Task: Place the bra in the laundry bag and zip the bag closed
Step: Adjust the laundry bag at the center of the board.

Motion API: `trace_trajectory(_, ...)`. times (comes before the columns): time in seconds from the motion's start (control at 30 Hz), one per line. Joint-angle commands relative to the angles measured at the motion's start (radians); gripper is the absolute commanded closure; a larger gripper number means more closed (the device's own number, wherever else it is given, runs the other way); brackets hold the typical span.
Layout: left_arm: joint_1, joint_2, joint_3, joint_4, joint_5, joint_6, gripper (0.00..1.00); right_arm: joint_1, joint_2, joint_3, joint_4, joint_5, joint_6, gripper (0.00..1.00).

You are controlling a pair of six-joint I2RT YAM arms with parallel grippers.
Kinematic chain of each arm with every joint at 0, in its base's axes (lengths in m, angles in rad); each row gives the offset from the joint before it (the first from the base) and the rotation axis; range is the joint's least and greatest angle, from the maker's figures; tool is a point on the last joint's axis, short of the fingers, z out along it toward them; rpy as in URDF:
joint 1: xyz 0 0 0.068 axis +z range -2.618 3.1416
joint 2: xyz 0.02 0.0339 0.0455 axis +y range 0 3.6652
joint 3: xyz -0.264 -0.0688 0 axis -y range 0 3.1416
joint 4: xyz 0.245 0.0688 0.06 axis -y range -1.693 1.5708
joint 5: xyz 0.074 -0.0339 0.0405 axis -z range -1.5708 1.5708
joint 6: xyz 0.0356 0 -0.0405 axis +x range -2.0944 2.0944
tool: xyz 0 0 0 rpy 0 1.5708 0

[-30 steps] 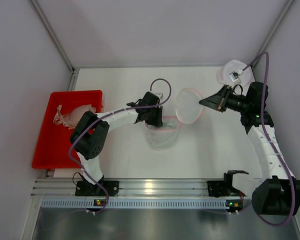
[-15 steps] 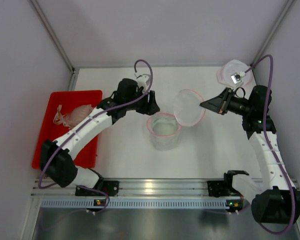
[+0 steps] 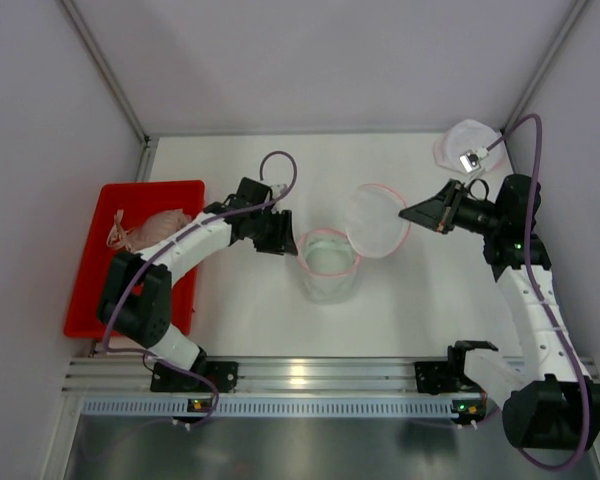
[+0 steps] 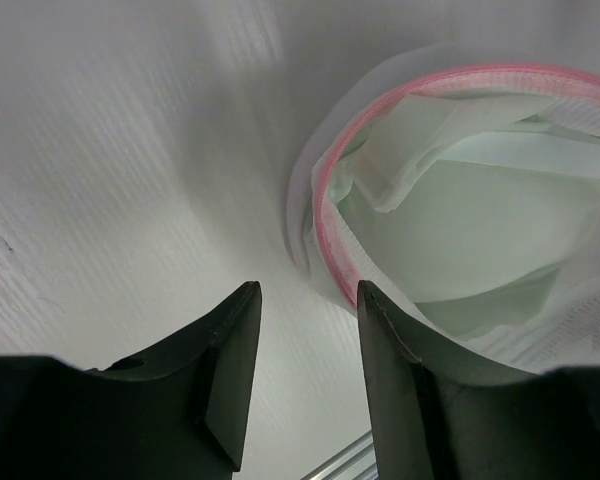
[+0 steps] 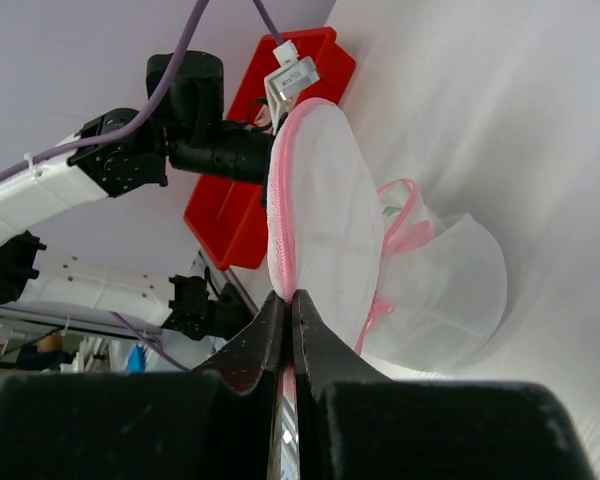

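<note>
The white mesh laundry bag [image 3: 328, 268] with a pink zipper rim stands open mid-table. My right gripper [image 3: 410, 213] is shut on the rim of its round lid flap [image 3: 376, 220] and holds the flap upright; the pinch shows in the right wrist view [image 5: 288, 296]. My left gripper [image 3: 288, 244] is open and empty, just left of the bag's rim [image 4: 325, 215]. Pale green fabric [image 4: 480, 215] lies inside the bag. A pale pink bra-like garment [image 3: 152, 230] lies in the red tray [image 3: 100, 290].
The red tray sits at the table's left edge. A second white mesh bag [image 3: 467, 145] lies at the back right corner behind my right arm. Enclosure walls stand on three sides. A metal rail [image 3: 310, 375] runs along the near edge.
My left gripper left the bag's rim, swung toward the back, then came back down beside the bag's left rim. The right gripper kept holding the flap, nearly still.
</note>
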Motion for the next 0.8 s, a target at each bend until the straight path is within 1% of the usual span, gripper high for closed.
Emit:
trace_trajectory(0.0, -0.001, 0.004, 0.005, 0.064, 0.081, -0.039, 0.51, -0.007, -0.026, 0.014, 0.017, -0.01, -0.018, 1.0)
trace_trajectory(0.17, -0.003, 0.058, 0.004, 0.093, 0.099, -0.065, 0.53, -0.007, -0.027, 0.009, 0.01, -0.01, -0.025, 1.0)
trace_trajectory(0.27, -0.003, 0.087, 0.004, 0.106, 0.118, -0.085, 0.61, -0.007, -0.029, 0.007, -0.004, -0.004, -0.037, 1.0)
trace_trajectory(0.3, -0.003, 0.093, 0.013, 0.106, 0.122, -0.087, 0.68, -0.007, -0.027, 0.009, -0.013, -0.001, -0.045, 1.0)
trace_trajectory(0.37, -0.001, 0.096, 0.025, 0.104, 0.138, -0.082, 0.78, -0.008, -0.03, 0.009, -0.023, 0.015, -0.065, 1.0)
trace_trajectory(0.4, 0.0, 0.092, 0.047, 0.104, 0.141, -0.076, 0.88, -0.01, -0.032, 0.014, -0.047, 0.027, -0.077, 1.0)
trace_trajectory(0.43, 0.0, 0.07, 0.057, 0.104, 0.151, -0.064, 0.94, -0.011, -0.032, 0.018, -0.064, 0.051, -0.094, 1.0)
trace_trajectory(0.47, 0.002, 0.052, 0.088, 0.095, 0.147, -0.056, 0.98, -0.014, -0.032, 0.036, -0.088, 0.071, -0.144, 1.0)
trace_trajectory(0.5, 0.002, 0.031, 0.108, 0.083, 0.138, -0.046, 1.0, -0.017, -0.033, 0.053, -0.122, 0.102, -0.177, 1.0)
trace_trajectory(0.53, 0.001, -0.014, 0.133, 0.068, 0.113, -0.026, 1.0, -0.02, -0.032, 0.072, -0.2, 0.186, -0.209, 1.0)
trace_trajectory(0.6, -0.003, -0.055, 0.204, 0.014, 0.044, -0.004, 1.0, -0.025, -0.032, 0.121, -0.245, 0.246, -0.286, 1.0)
trace_trajectory(0.63, -0.006, -0.091, 0.22, 0.003, 0.024, 0.017, 1.0, -0.025, -0.033, 0.13, -0.268, 0.301, -0.297, 1.0)
trace_trajectory(0.67, -0.009, -0.105, 0.225, -0.005, -0.009, 0.024, 1.0, -0.026, -0.041, 0.138, -0.268, 0.321, -0.304, 1.0)
trace_trajectory(0.77, -0.024, -0.132, 0.196, -0.02, -0.031, 0.025, 1.0, -0.027, -0.061, 0.135, -0.233, 0.357, -0.285, 1.0)
